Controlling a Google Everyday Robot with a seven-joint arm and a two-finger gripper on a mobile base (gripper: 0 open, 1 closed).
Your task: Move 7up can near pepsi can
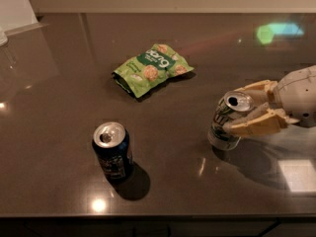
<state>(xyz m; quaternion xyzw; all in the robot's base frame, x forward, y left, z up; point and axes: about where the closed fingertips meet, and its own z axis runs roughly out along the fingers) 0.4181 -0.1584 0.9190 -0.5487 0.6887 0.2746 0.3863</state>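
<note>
The 7up can (pixel 224 127), silvery-white with green lettering, is at the right of the dark table and is about upright. My gripper (pixel 231 111) reaches in from the right edge. Its beige fingers (pixel 254 126) sit on either side of the can's upper part, shut on it. The can's base is at or just above the tabletop; I cannot tell which. The pepsi can (pixel 112 151), dark blue with a silver top, stands upright at the front left, well apart from the 7up can.
A green snack bag (pixel 153 68) lies flat at the middle back of the table (pixel 59 98). The table's front edge runs along the bottom. A pale object (pixel 17 6) stands at the back left corner.
</note>
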